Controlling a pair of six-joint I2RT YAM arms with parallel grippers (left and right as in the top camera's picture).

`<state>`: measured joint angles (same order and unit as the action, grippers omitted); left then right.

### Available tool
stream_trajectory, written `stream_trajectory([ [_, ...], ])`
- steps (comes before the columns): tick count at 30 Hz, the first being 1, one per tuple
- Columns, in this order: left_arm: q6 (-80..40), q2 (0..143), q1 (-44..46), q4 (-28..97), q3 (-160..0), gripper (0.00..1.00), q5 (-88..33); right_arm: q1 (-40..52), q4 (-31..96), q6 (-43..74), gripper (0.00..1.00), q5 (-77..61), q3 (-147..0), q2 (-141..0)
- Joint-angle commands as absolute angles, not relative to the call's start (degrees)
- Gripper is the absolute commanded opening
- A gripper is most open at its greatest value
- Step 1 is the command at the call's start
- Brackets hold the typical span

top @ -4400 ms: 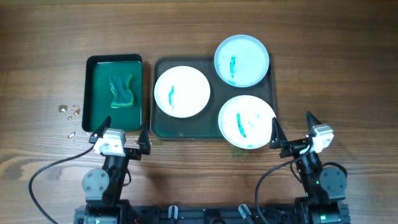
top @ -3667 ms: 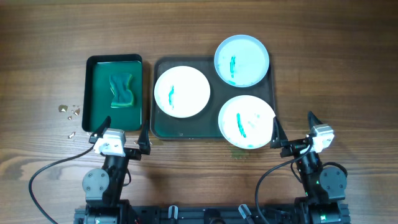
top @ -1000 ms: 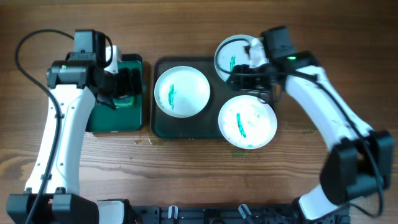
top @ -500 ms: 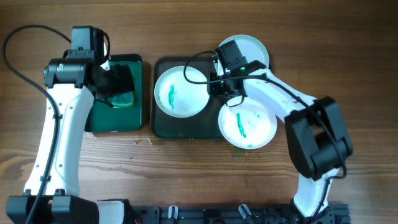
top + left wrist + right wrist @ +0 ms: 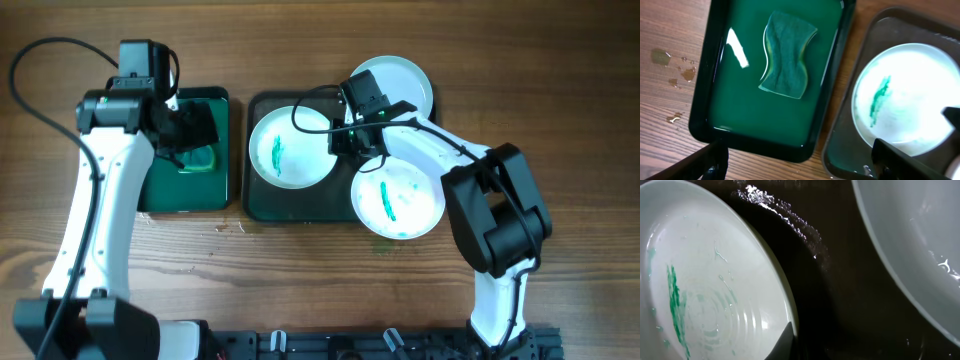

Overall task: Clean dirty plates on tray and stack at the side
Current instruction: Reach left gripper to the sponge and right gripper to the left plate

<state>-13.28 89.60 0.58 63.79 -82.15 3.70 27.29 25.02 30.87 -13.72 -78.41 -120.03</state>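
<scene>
R claw [image 5: 345,142] now further left, at rim of left plate [image 5: 285,150], grip state unclear; L claw [image 5: 797,152] wide apart over sponge [image 5: 785,55]

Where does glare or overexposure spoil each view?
Left wrist: a glare streak crosses the small tray, and the plate is blown out white. Right wrist: highlights glint off the dark tray. Overhead: evenly lit, no strong glare.

Our left arm [image 5: 96,210] stretched forward, left gripper [image 5: 799,152] spread wide, our right arm [image 5: 440,150] bent leftward, right gripper [image 5: 348,141] spread unclear.
</scene>
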Motion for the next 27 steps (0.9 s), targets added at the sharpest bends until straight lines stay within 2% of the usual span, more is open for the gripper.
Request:
stream_trajectory([
  [1,-13.72,93.54,-0.34,63.46,-82.35,0.84,6.13,27.53,25.78,32.18,0.04,-14.13,-79.15,-122.30],
  [14,-3.18,104.47,-4.62,54.48,-82.35,0.72,1.98,27.42,26.41,32.99,0.04,-14.11,-79.15,-122.30],
  [23,-3.03,113.08,-4.69,48.27,-82.35,0.52,2.20,27.42,26.44,32.95,0.04,-14.11,-79.15,-122.30],
  [27,-2.94,115.94,-4.62,47.22,-82.35,0.47,1.52,27.42,26.39,32.97,0.05,-14.11,-79.15,-122.30],
])
